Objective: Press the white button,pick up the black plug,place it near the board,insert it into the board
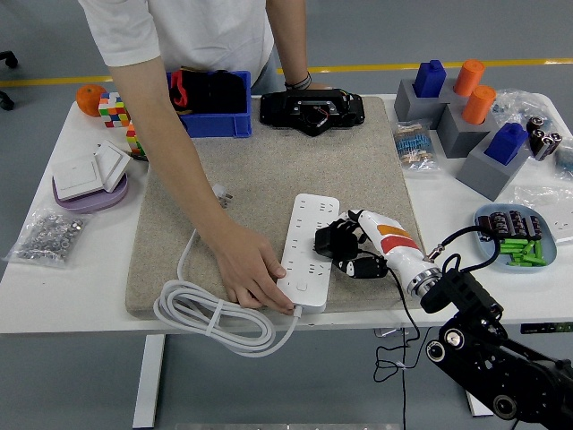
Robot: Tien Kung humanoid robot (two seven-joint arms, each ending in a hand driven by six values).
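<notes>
A white power strip point(308, 246) lies on the beige felt mat point(269, 170), its white button near the front end by the person's fingers. A person's hand point(252, 273) rests on the strip's near left edge. My right hand point(345, 253) sits just right of the strip, fingers curled around the black plug point(329, 241), which touches the strip's right side. The strip's white cord point(210, 313) coils at the mat's front left. My left arm is out of the picture.
A blue bin point(213, 100) and a black device point(312, 111) stand at the mat's far edge. Grey blocks with blue and orange pegs point(466, 112) stand at back right, a dish of parts point(515, 237) to the right. Cubes and a purple plate point(89, 179) are on the left.
</notes>
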